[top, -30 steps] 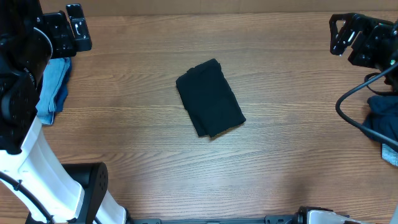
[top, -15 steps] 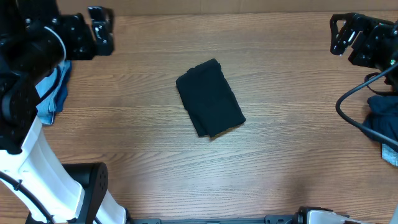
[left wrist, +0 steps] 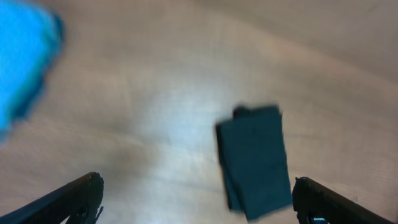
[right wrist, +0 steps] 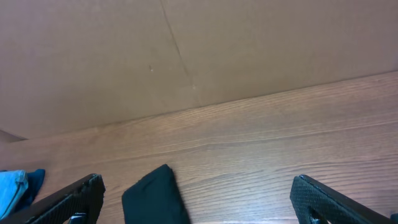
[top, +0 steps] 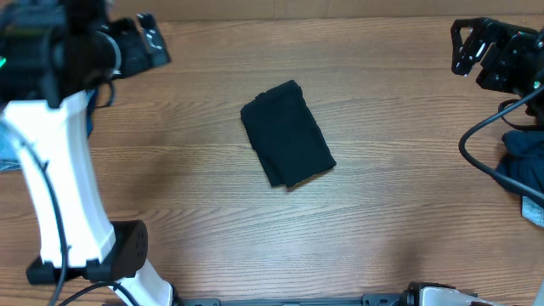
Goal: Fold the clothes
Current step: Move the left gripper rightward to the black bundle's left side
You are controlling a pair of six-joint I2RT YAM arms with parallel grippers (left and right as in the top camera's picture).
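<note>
T-shirt (top: 287,134): plain black.
Table (top: 408,178): brown, wood-grain pattern.
Left-edge garment (left wrist: 22,62): light blue.
Right-edge garment (top: 523,170): dark navy.
Backdrop (right wrist: 186,50): plain tan.

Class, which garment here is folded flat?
The black garment at the centre, a neat rectangle; the light blue garment at the left is folded flat too, and the navy garment lies loose at the right.

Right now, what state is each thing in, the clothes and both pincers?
black garment: folded into a compact rectangle, flat on the table, nothing touching it.
light blue garment: folded flat at the left edge, blurred.
dark navy garment: crumpled at the right edge, partly out of frame.
left pincer: open, empty.
right pincer: open, empty.
</note>
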